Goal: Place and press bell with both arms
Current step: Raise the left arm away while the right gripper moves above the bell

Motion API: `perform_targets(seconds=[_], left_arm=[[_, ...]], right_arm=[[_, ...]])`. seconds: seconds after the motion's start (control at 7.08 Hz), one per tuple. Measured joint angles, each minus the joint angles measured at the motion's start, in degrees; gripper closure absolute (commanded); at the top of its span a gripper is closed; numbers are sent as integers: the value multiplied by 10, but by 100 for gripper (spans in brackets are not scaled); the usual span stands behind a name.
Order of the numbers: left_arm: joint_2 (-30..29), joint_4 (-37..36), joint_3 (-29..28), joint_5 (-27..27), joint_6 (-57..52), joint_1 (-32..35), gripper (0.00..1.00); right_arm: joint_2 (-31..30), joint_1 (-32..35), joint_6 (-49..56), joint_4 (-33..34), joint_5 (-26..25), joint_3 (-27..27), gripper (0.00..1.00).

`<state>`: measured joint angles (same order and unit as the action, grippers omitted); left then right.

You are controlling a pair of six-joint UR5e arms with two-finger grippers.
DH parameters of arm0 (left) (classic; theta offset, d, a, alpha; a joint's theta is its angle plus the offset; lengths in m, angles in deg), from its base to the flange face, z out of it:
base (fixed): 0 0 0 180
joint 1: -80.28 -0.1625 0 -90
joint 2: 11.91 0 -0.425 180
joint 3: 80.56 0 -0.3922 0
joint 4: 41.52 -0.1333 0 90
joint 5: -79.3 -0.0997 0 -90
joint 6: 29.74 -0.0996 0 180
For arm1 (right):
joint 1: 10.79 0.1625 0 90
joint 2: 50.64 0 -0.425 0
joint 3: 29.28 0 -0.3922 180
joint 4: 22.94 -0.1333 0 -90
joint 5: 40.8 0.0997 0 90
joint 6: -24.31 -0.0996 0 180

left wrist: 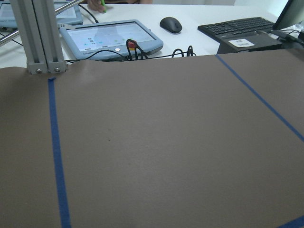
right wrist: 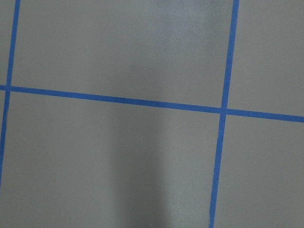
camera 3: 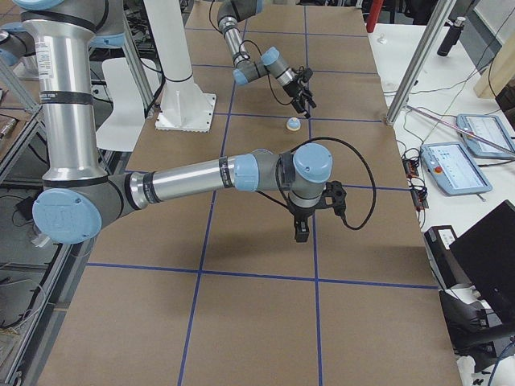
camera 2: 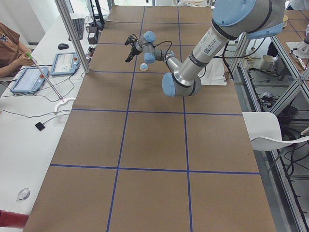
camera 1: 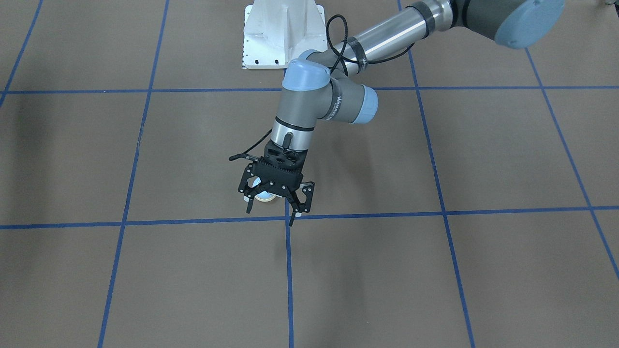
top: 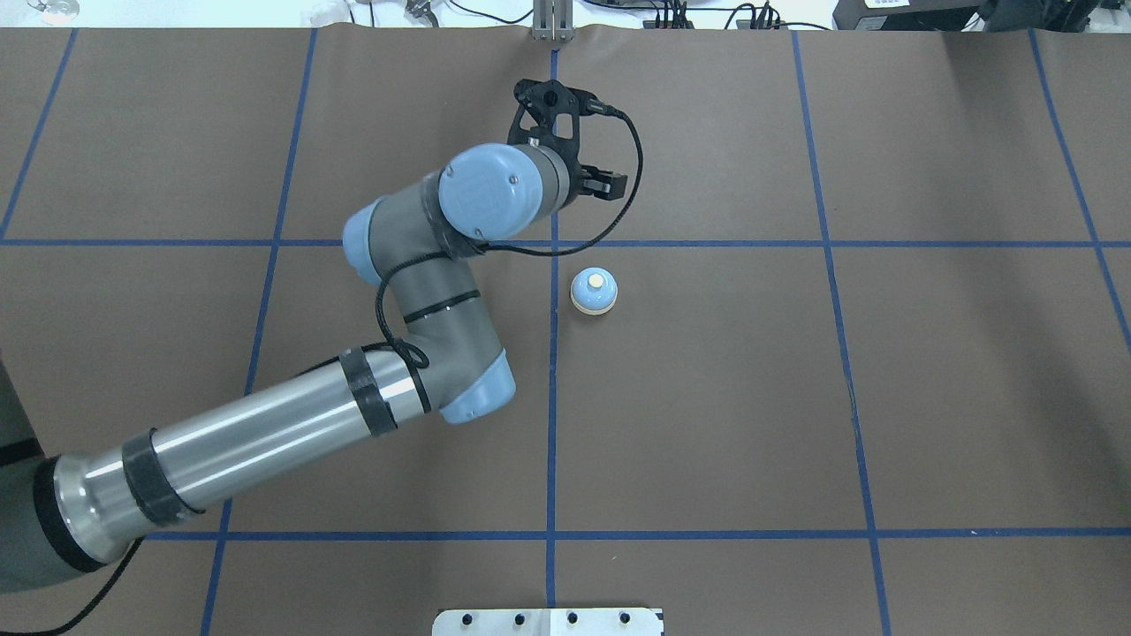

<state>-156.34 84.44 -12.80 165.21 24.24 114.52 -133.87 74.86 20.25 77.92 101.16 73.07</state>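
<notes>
left arm (top: 265, 424) and right arm (camera 3: 193, 177), two; one bell (top: 594, 291).

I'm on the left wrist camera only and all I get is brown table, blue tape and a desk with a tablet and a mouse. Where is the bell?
Observer: The bell stands upright on the table, on the robot's side of the left end effector and not touching it. Your camera looks away from it.
Operator: Is that end effector open?
Observer: Yes. The front-facing view shows its fingers spread wide.
Operator: And the other arm?
Observer: The right end effector shows only in the right side view. It points down over the table, well apart from the bell. I cannot tell whether it is open or shut.
</notes>
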Motion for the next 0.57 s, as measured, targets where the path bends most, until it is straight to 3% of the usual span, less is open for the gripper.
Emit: perform_targets(seconds=[0.28, 0.57], left_arm=[[36, -63, 32, 127, -7, 74, 0], [108, -78, 84, 219, -45, 138, 0]], right_arm=[[68, -74, -134, 0, -22, 1, 0], [147, -171, -295, -2, -83, 1, 0]])
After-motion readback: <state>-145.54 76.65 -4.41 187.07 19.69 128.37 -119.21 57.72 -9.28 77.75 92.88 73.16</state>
